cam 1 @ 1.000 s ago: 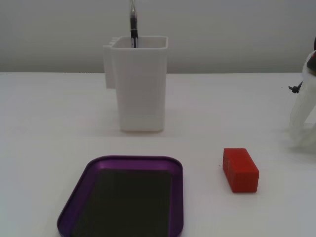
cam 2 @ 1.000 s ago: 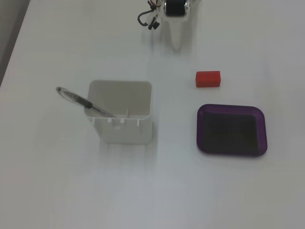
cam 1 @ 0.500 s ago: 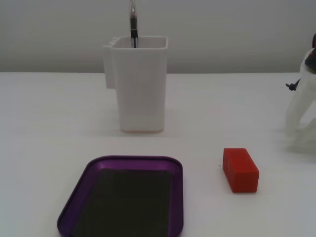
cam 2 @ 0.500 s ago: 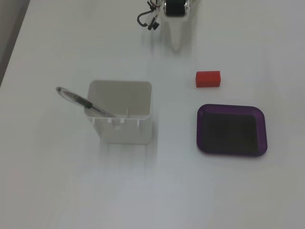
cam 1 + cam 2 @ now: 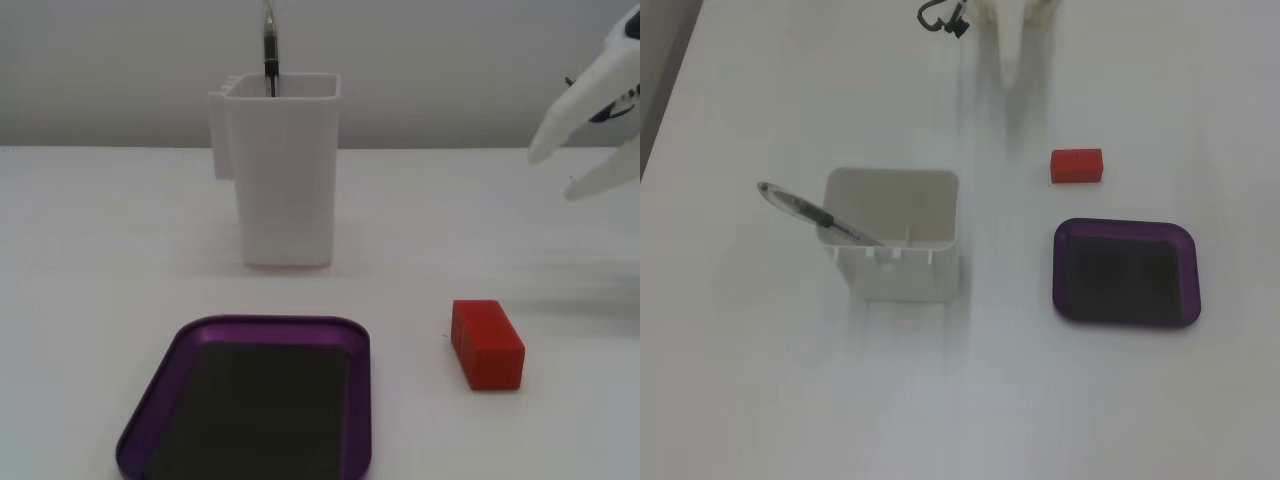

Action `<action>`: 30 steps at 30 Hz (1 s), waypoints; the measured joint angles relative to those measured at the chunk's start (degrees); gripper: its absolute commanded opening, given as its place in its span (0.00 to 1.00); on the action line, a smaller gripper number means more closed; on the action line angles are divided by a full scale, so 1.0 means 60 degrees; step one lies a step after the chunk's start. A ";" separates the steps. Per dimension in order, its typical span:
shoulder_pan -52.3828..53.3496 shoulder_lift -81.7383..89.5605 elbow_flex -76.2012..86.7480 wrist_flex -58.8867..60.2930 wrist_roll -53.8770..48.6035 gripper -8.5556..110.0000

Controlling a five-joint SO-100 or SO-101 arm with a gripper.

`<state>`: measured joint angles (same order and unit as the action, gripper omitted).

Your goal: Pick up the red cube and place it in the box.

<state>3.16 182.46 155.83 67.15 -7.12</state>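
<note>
White tabletop and a pale wall make up the whole scene. On this table the red cube [image 5: 487, 344] lies untouched, just beside the right rim of the box [image 5: 359, 400] in the low fixed view; the box is empty, so we judge the task to be at its very start.

What has changed: half a second ago our gripper [image 5: 560, 165] stood low at the right edge with its fingers pointing down. Now it is raised and tilted, its two white fingers [image 5: 578, 105] spread apart, holding nothing, well above and behind the cube. We read this as the beginning of the reach.

Further out stands a white container [image 5: 283, 180] with a pen [image 5: 815, 215].

We find no brand, label or writing that can be read.
</note>
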 measured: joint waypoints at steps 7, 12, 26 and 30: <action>-0.0073 -0.5171 -0.3281 -0.0059 0.1377 0.24; -0.0645 -0.9053 -0.6606 0.1348 0.2549 0.26; -0.2666 -1.3740 -0.9185 0.1860 0.4204 0.26; -0.2651 -1.4385 -0.9185 0.1099 0.4248 0.26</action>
<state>-12.74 96.15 100.72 73.74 18.37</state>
